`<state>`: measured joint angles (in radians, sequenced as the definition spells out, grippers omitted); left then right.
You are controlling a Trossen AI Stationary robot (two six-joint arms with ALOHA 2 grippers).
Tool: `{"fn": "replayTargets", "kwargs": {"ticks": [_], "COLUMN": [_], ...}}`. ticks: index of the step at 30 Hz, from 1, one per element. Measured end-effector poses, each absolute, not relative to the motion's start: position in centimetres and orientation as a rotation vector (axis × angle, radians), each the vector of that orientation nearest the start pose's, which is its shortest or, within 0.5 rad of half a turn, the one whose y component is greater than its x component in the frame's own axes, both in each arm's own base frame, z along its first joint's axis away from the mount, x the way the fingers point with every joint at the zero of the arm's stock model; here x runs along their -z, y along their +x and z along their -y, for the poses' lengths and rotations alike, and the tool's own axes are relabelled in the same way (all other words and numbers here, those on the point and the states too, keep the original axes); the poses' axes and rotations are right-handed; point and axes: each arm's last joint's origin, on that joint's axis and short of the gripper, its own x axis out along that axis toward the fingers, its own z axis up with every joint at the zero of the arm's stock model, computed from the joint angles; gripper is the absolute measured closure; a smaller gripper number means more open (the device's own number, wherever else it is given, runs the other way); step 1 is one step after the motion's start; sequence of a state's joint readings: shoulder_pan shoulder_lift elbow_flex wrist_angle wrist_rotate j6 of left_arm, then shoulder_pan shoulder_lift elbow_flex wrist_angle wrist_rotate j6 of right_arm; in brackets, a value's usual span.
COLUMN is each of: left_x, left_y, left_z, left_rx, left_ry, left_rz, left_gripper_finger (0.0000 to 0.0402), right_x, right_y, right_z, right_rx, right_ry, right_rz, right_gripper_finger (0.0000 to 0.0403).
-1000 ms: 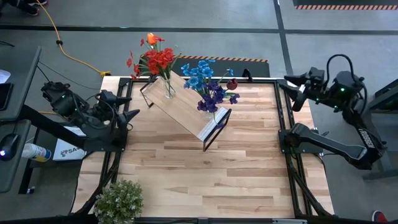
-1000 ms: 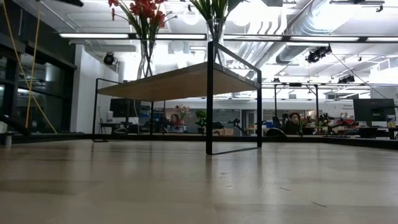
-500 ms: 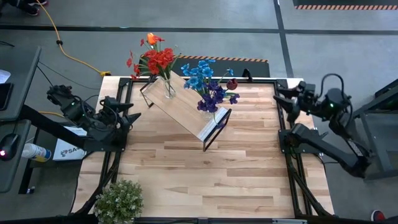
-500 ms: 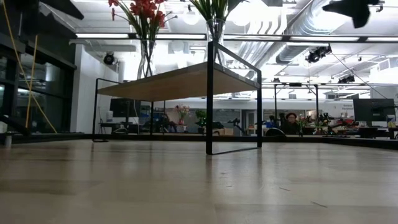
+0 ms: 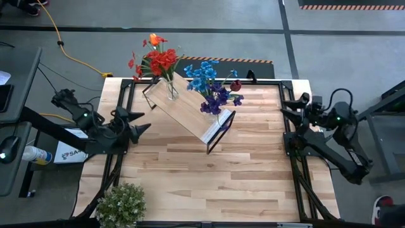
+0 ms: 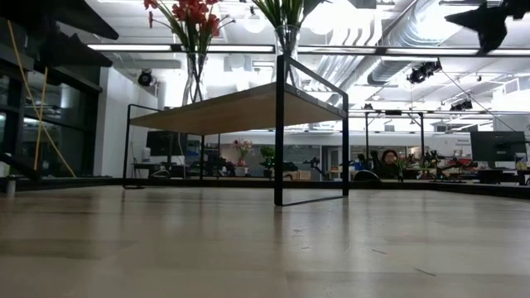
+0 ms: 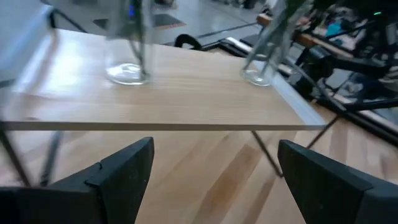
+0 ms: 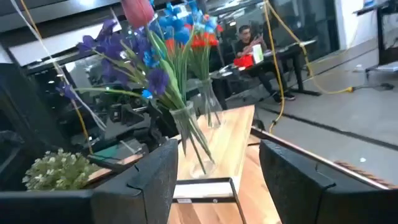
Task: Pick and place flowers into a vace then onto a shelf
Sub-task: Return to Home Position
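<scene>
Here, two glass vases [image 5: 171,89] of flowers [image 5: 209,82] stand on the shelf [image 5: 186,114] near the far edge of the worktop [image 5: 209,177]. The left gripper [image 5: 139,120] and right gripper [image 5: 291,106] hover at opposite sides, fingers spread, holding nothing.

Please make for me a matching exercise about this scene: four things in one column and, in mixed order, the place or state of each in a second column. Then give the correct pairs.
Column one
1. red flowers
2. blue and purple flowers
3. pale-green leafy clump
4. left end effector

Column two
A. standing on the shelf, at its end nearer the middle of the table
B. open, holding nothing, at the table edge opposite the right end effector
C. standing on the shelf, at its end beside the table's edge
D. at a corner of the table, off the shelf

Pairs: 1-C, 2-A, 3-D, 4-B
</scene>
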<state>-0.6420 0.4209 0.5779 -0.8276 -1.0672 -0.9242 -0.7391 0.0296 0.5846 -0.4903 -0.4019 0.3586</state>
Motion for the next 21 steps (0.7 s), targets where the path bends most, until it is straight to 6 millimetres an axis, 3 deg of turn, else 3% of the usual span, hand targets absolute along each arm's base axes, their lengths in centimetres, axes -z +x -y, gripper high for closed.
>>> {"fn": "replayTargets", "kwargs": {"ticks": [8, 21], "left_x": [-22.7, -18.1], "left_y": [8.9, 8.9], "left_z": [3.5, 3.4], "left_rx": [-0.527, -0.626], "left_ry": [-0.365, -0.434], "left_rz": [-0.185, -0.165], "left_gripper_finger": [0.0025, 0.0025], "right_x": [-28.0, -28.1], "right_y": [3.5, 3.6], "right_z": [1.5, 1.2], "right_rx": [0.265, 0.171], "right_ry": [0.327, 0.317], "right_rz": [0.092, 0.080], "right_gripper_finger": [0.0189, 0.0187]}}
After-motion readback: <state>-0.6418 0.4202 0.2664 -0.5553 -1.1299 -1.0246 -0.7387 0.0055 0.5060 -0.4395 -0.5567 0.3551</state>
